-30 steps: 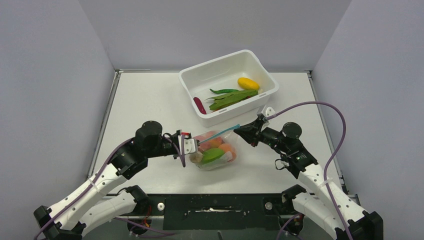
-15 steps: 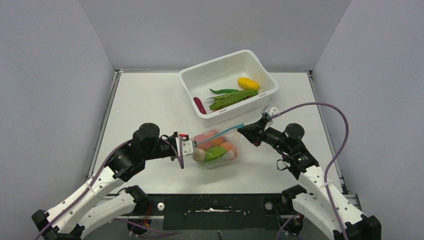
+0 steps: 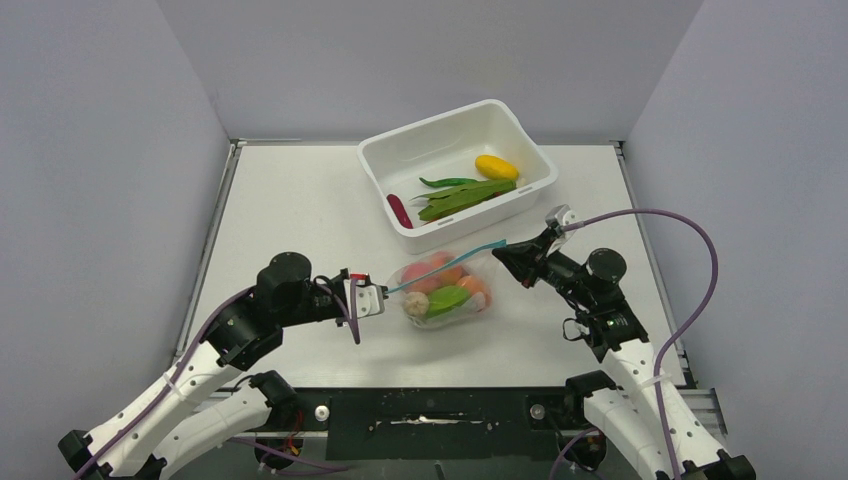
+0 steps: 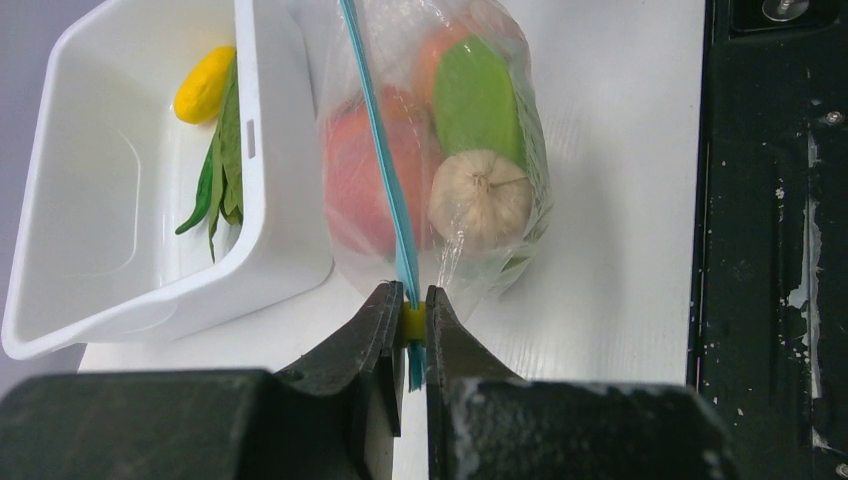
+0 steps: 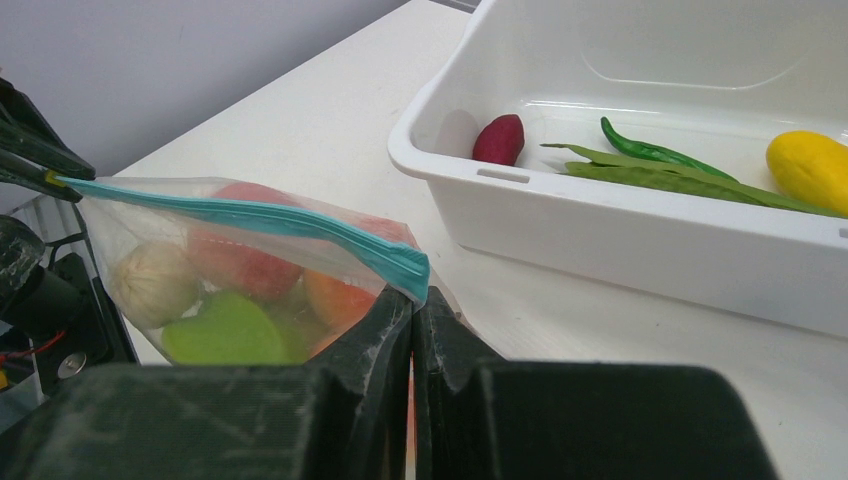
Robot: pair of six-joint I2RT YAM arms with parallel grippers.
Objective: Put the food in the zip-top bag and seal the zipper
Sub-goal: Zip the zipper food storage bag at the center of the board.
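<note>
The clear zip-top bag (image 3: 445,295) hangs stretched between my two grippers just above the table. It holds food: orange-pink peaches (image 4: 362,165), a green piece (image 4: 478,95) and a pale garlic-like bulb (image 4: 482,194). Its blue zipper (image 3: 446,264) runs taut from one gripper to the other and looks pressed together along its length. My left gripper (image 4: 411,318) is shut on the zipper's left end, on a small yellow slider (image 4: 412,322). My right gripper (image 5: 412,300) is shut on the zipper's right end (image 5: 405,266).
A white tub (image 3: 525,150) stands just behind the bag. It holds a yellow fruit (image 3: 496,167), green pods (image 3: 460,195) and a dark red piece (image 3: 399,211). The table's black front edge (image 4: 770,240) lies close to the bag.
The right gripper has moved to the right with the bag, and the left gripper slightly to the left. The zipper strip is now stretched longer and flatter.
</note>
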